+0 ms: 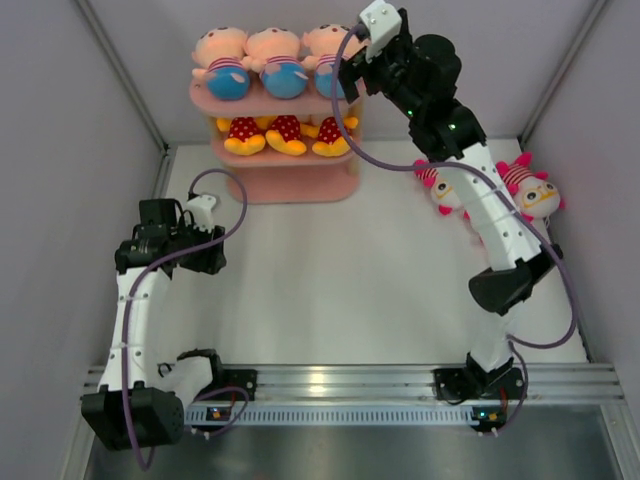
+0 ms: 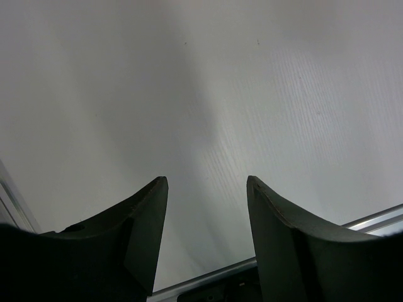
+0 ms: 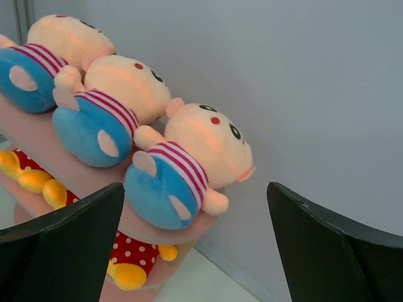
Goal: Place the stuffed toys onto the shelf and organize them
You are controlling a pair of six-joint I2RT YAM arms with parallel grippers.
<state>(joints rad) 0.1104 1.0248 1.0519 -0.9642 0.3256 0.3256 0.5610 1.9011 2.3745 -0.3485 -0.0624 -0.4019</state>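
The pink shelf (image 1: 232,104) stands at the back of the table. Three peach-headed dolls in blue pants (image 1: 284,62) lie in a row on its top board. Three yellow-orange toys with red dotted bodies (image 1: 286,133) lie on the middle board. Three white-faced toys with pink tufts (image 1: 531,189) lie on the table at the right, one of them (image 1: 441,189) mostly under my right arm. My right gripper (image 1: 346,76) is open and empty, just off the rightmost peach doll (image 3: 195,151), apart from it. My left gripper (image 1: 205,222) is open and empty over bare table.
White walls close in the table at the back and on both sides. The shelf's lowest board (image 1: 300,186) shows bare pink. An aluminium rail (image 1: 350,380) runs along the near edge and also shows in the left wrist view (image 2: 371,221).
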